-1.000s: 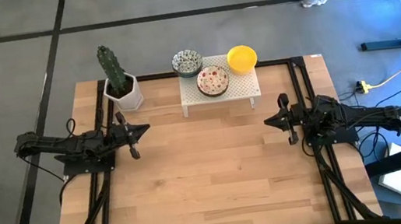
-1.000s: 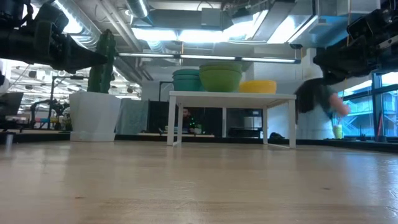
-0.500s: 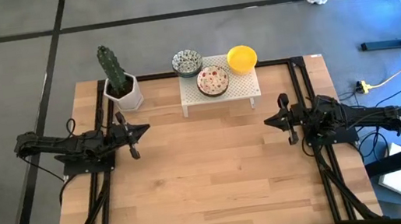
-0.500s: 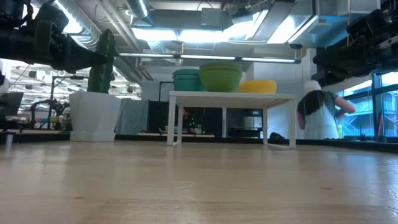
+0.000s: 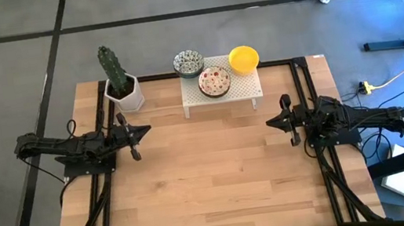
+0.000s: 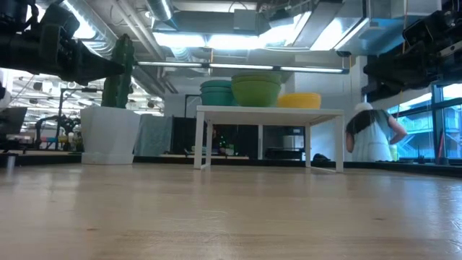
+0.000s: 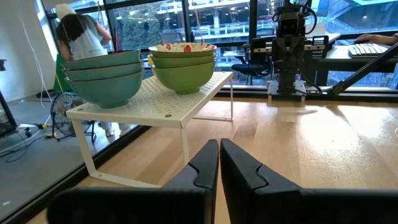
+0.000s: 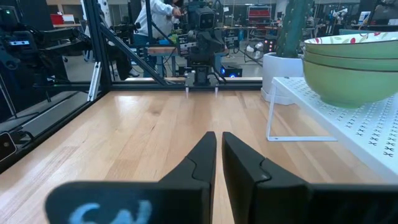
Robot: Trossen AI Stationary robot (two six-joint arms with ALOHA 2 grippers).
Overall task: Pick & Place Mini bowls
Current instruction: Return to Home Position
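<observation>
The mini bowls sit in three stacks on the white perforated rack point(image 5: 240, 90) at the table's far edge. The teal-speckled stack point(image 5: 189, 62) is on its left, the red floral stack point(image 5: 214, 81) in the middle, the yellow stack point(image 5: 243, 59) on its right. In the left wrist view the teal stack point(image 7: 106, 78) and the floral stack point(image 7: 183, 65), green outside, stand on the rack's top. My left gripper point(image 5: 141, 131) point(image 7: 219, 155) hovers shut at the table's left. My right gripper point(image 5: 271, 123) point(image 8: 219, 149) hovers shut at the right. Both point toward the table's middle.
A white pot with a green cactus point(image 5: 122, 88) stands left of the rack, at the far left corner. Bare wooden table point(image 5: 211, 175) lies between the arms and toward the near edge. A person point(image 6: 372, 133) stands in the room beyond the far edge.
Neither arm nor any bowl has moved. The person beyond the table's far edge has shifted and straightened up.
</observation>
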